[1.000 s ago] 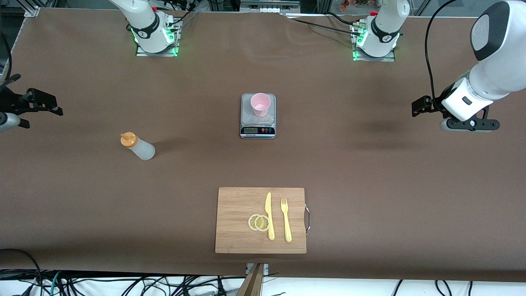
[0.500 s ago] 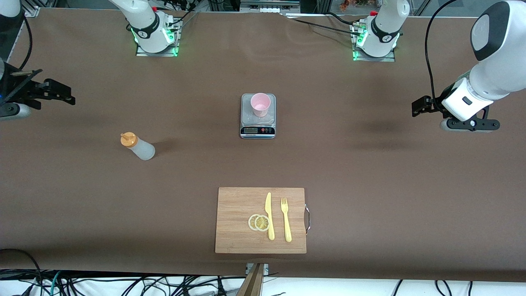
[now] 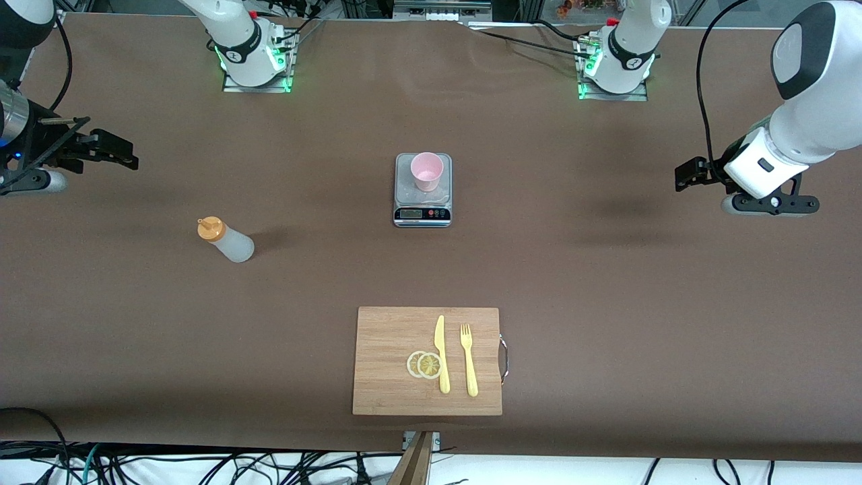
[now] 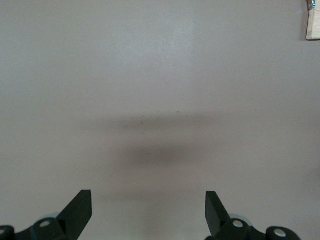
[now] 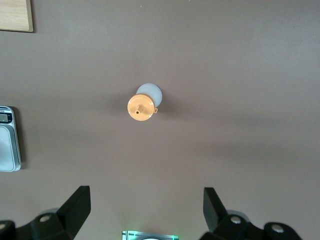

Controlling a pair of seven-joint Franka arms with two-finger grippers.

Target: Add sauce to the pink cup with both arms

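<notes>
Two grippers hang in the air with nothing between their fingers. The right gripper (image 3: 118, 149) is up over the bare brown surface (image 3: 606, 303) at the right arm's end, its fingers (image 5: 75, 205) spread wide and touching nothing; its wrist view looks straight down on the sauce bottle (image 5: 144, 104). The right arm reaches in from the edge of the front view, the fingers pointing down toward the surface. The left gripper (image 3: 687, 175) is over the surface at the left arm's end, its fingers (image 4: 80, 207) likewise spread wide and empty, with only bare surface under them in its wrist view. The left arm bends down from a raised elbow and waits there.

The sauce bottle (image 3: 225, 240) stands upright on the surface toward the right arm's end, orange nozzle cap on top, apart from both grippers. The pink cup (image 3: 427, 170) stands upright on a small kitchen scale (image 3: 422, 202) at mid-surface. Nearer to the front camera lies a wooden cutting board (image 3: 384, 350) carrying two lemon slices (image 3: 424, 364), a yellow knife (image 3: 441, 353) and a yellow fork (image 3: 468, 359).
</notes>
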